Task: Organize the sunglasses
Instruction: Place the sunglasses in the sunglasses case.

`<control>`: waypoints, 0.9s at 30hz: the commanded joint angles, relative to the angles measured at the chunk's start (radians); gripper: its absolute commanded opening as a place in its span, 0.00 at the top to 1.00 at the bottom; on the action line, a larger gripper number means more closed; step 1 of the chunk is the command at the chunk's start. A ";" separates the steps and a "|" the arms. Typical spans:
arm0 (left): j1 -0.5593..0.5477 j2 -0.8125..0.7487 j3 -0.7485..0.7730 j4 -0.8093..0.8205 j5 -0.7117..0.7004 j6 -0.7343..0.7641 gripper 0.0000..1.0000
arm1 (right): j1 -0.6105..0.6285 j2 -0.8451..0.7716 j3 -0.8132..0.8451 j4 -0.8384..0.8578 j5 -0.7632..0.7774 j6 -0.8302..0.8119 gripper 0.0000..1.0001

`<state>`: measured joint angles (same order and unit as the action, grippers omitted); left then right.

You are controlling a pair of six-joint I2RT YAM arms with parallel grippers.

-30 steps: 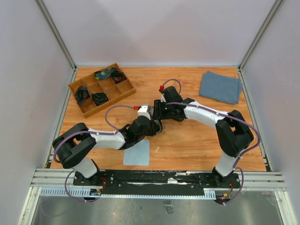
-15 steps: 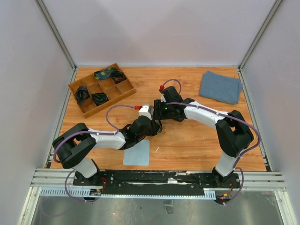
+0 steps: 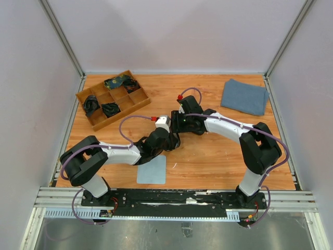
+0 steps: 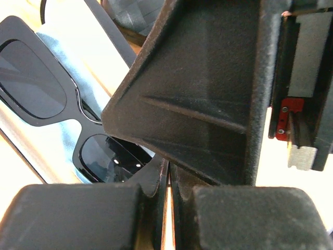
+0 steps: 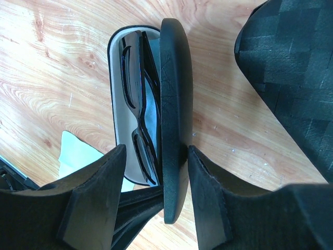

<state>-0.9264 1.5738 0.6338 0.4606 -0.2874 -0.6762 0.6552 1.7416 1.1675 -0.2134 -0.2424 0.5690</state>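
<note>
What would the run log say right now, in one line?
black sunglasses: in open black hard case | right claw: astride raised lid | left claw: shut

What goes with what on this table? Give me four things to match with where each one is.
Things:
1. sunglasses
2. case lid
3. folded cloth
4. wooden tray

Places:
A. far right of the table
B. far left of the table
C. lying in the open case
D. standing between the right fingers

Pairs: 1-C, 2-D, 3-A, 4-B
</note>
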 commanded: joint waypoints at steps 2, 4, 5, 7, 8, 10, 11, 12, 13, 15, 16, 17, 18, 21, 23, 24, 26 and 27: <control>-0.010 0.020 0.031 -0.036 -0.018 0.016 0.94 | -0.002 0.007 0.000 0.006 -0.010 0.009 0.48; -0.011 0.023 0.028 -0.040 -0.017 0.014 0.94 | -0.002 0.006 0.000 0.007 -0.010 0.009 0.48; -0.011 0.024 0.028 -0.041 -0.016 0.014 0.94 | -0.003 0.006 0.001 0.005 -0.009 0.009 0.48; -0.011 0.025 0.028 -0.047 -0.018 0.013 0.94 | -0.002 0.006 0.002 0.005 -0.008 0.007 0.48; -0.011 0.024 0.027 -0.049 -0.019 0.014 0.94 | -0.002 0.006 0.003 0.004 -0.008 0.007 0.48; -0.011 0.023 0.024 -0.050 -0.021 0.014 0.94 | -0.003 0.007 0.003 0.003 -0.008 0.006 0.48; -0.011 0.023 0.024 -0.053 -0.024 0.014 0.94 | -0.002 0.008 0.003 0.003 -0.008 0.006 0.48; -0.011 0.022 0.025 -0.057 -0.026 0.014 0.94 | -0.002 0.009 0.003 0.004 -0.008 0.007 0.48; -0.011 0.021 0.027 -0.063 -0.030 0.015 0.94 | -0.002 0.010 0.003 0.004 -0.008 0.005 0.48; -0.011 0.019 0.028 -0.071 -0.034 0.014 0.94 | -0.002 0.011 0.005 0.002 -0.008 0.006 0.48; -0.011 0.018 0.025 -0.074 -0.036 0.014 0.94 | -0.002 0.012 0.005 0.002 -0.008 0.005 0.48; -0.011 0.017 0.026 -0.079 -0.040 0.012 0.94 | -0.002 0.012 0.005 0.002 -0.007 0.005 0.48; -0.011 0.016 0.026 -0.081 -0.043 0.012 0.94 | -0.002 0.014 0.007 0.002 -0.008 0.006 0.48; -0.011 0.010 0.024 -0.081 -0.045 0.014 0.94 | -0.002 0.016 0.009 0.002 -0.008 0.006 0.48; -0.011 0.000 0.019 -0.070 -0.043 0.017 0.94 | -0.002 0.015 0.009 0.000 -0.008 0.005 0.48; -0.010 -0.009 0.015 -0.062 -0.040 0.017 0.94 | -0.002 0.015 0.009 0.000 -0.006 0.005 0.48; -0.011 -0.032 0.008 -0.052 -0.037 0.019 0.94 | -0.003 0.015 0.010 -0.001 -0.005 0.002 0.48; -0.011 -0.051 0.006 -0.050 -0.034 0.021 0.94 | -0.002 0.015 0.012 -0.001 -0.005 0.002 0.48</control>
<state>-0.9272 1.5826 0.6395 0.3832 -0.3035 -0.6758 0.6552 1.7435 1.1675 -0.2134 -0.2428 0.5690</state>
